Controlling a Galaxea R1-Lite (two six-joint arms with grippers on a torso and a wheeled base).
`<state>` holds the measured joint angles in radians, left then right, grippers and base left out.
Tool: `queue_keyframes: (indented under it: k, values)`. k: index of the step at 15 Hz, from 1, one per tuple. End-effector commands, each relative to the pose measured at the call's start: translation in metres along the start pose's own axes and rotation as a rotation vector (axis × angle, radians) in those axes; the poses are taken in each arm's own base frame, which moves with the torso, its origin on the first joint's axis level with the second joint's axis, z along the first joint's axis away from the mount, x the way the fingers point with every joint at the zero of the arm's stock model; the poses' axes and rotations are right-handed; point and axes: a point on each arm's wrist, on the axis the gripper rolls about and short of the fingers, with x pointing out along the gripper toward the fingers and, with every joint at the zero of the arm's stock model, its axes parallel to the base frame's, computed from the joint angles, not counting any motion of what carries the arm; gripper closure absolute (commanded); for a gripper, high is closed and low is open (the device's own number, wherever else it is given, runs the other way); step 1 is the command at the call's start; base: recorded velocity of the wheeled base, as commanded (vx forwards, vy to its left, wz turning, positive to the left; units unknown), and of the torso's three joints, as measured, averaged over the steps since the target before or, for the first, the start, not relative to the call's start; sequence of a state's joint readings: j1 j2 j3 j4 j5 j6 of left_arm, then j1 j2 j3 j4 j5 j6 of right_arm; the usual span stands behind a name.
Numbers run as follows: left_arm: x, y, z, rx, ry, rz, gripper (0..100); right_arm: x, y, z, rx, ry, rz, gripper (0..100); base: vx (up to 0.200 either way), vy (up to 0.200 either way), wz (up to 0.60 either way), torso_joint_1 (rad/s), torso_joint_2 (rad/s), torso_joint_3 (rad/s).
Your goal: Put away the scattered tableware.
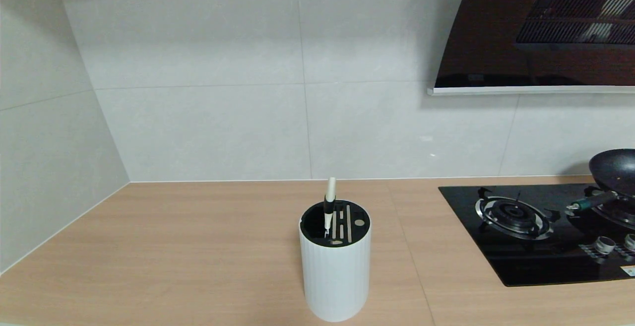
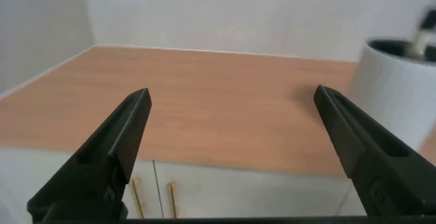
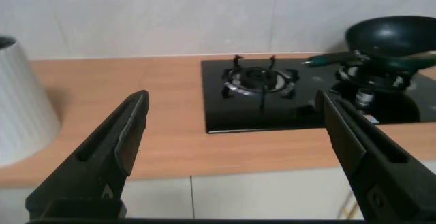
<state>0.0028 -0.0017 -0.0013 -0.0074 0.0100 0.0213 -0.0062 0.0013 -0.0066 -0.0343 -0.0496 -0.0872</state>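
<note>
A white ribbed utensil holder (image 1: 336,266) with a black slotted top stands near the front of the wooden counter (image 1: 198,246). One utensil with a cream and black handle (image 1: 329,202) sticks upright out of it. The holder (image 2: 398,88) also appears in the left wrist view, ahead of my left gripper (image 2: 231,101), which is open and holds nothing, hanging off the counter's front edge. My right gripper (image 3: 235,105) is open and holds nothing too, in front of the counter between the holder (image 3: 20,101) and the stove.
A black gas hob (image 1: 540,227) is set into the counter at the right, with a dark wok (image 1: 615,169) on its far burner. Tiled walls close the back and left. White cabinet fronts with gold handles (image 2: 153,197) lie below the counter.
</note>
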Motion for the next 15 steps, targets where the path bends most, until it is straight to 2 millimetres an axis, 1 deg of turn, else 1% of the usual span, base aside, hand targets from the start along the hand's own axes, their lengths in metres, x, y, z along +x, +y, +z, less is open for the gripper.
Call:
queue_keyframes:
  k: [1, 8, 10, 11, 12, 15]
  values:
    - [0.0002, -0.0009, -0.0017, 0.043, 0.015, -0.041, 0, 0.0002, 0.0001, -0.0006, -0.019, 0.002, 0.004, 0, 0.0, 0.0, 0.0, 0.0, 0.0, 0.0]
    - [0.0002, -0.0007, -0.0015, -0.008, 0.014, -0.045, 0, 0.0002, -0.0003, -0.0005, 0.01, 0.007, -0.014, 0, 0.0, 0.0, 0.0, 0.0, 0.0, 0.0]
    - [0.0002, -0.0007, -0.0015, -0.008, 0.014, -0.044, 0, 0.0002, -0.0018, -0.0006, 0.046, 0.008, -0.08, 0, 0.0, 0.0, 0.0, 0.0, 0.0, 0.0]
    - [0.0002, -0.0007, -0.0015, -0.008, 0.014, -0.044, 0, 0.0001, -0.0019, -0.0011, 0.068, 0.01, -0.087, 0, 0.0, 0.0, 0.0, 0.0, 0.0, 0.0]
    - [0.0002, -0.0007, -0.0015, -0.008, 0.014, -0.044, 0, 0.0004, -0.0013, -0.0031, 0.102, 0.025, -0.069, 0, 0.0, 0.0, 0.0, 0.0, 0.0, 0.0]
    - [0.0002, -0.0007, -0.0015, -0.008, 0.014, -0.045, 0, 0.0004, -0.0009, -0.005, 0.096, 0.043, -0.047, 0, 0.0, 0.0, 0.0, 0.0, 0.0, 0.0]
